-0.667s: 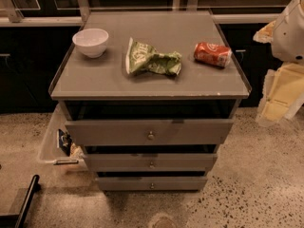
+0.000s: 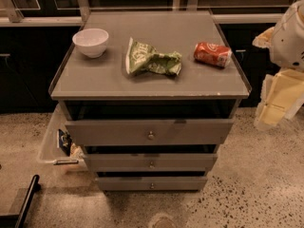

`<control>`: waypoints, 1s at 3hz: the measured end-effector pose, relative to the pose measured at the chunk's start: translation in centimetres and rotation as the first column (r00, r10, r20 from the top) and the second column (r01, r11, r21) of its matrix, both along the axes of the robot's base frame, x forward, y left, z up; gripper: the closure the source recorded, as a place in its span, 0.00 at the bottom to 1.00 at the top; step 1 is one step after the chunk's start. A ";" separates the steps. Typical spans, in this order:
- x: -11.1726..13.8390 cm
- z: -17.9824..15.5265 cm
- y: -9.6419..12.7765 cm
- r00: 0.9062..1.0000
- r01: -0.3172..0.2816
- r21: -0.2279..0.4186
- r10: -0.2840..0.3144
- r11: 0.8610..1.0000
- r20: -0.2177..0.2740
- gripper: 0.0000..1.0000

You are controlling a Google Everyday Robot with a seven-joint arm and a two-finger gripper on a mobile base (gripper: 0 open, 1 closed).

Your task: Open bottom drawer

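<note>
Nothing but the gripper has visibly shifted since a moment ago. The bottom drawer (image 2: 123, 183) sits low and left of the gripper (image 2: 279, 101), well apart, seemingly shut. Still the approach, I'd judge: next the gripper must drop to its brass knob (image 2: 152, 185). The gripper is open.

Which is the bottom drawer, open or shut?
Shut or nearly: bottom drawer front shows only a thin dark gap above. Hand hangs far right, off its knob.
</note>
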State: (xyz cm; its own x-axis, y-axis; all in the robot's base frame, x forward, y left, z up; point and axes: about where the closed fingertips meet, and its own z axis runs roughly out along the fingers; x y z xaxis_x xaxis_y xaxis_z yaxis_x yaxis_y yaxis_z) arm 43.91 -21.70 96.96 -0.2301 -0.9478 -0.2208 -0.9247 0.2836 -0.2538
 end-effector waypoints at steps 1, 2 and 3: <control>-0.6 -3.3 0.1 1.000 -0.002 0.023 0.002 1.000 -0.020 0.00; -1.6 -7.6 0.4 0.999 -0.014 0.030 0.015 0.999 -0.032 0.00; -2.5 -11.1 0.9 0.999 -0.034 0.047 0.034 0.998 -0.007 0.00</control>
